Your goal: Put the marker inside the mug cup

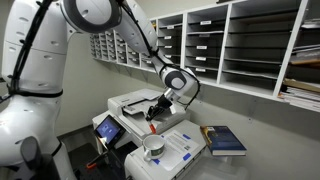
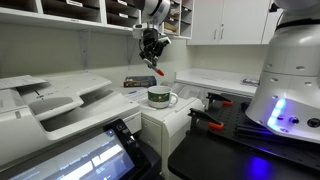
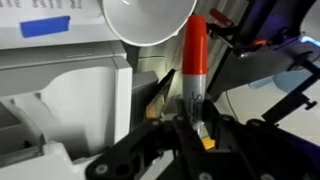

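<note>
My gripper (image 3: 190, 108) is shut on the red marker (image 3: 194, 55), which sticks out ahead of the jaws in the wrist view. In both exterior views the gripper (image 1: 154, 112) (image 2: 152, 58) hangs above the mug cup, with the marker (image 1: 151, 125) (image 2: 159, 72) pointing down and well clear of the rim. The mug cup (image 1: 153, 146) (image 2: 160, 96) is small, round and white with a green patterned band around it, standing on a white printer top. In the wrist view its pale round shape (image 3: 148, 20) lies at the top, just left of the marker tip.
A blue book (image 1: 224, 140) (image 2: 139, 82) lies on the counter beyond the mug. A large white printer (image 2: 60, 100) with a touch screen (image 1: 107, 127) stands beside it. Wall shelves (image 1: 240, 45) run above. The robot base (image 2: 290, 80) stands close by.
</note>
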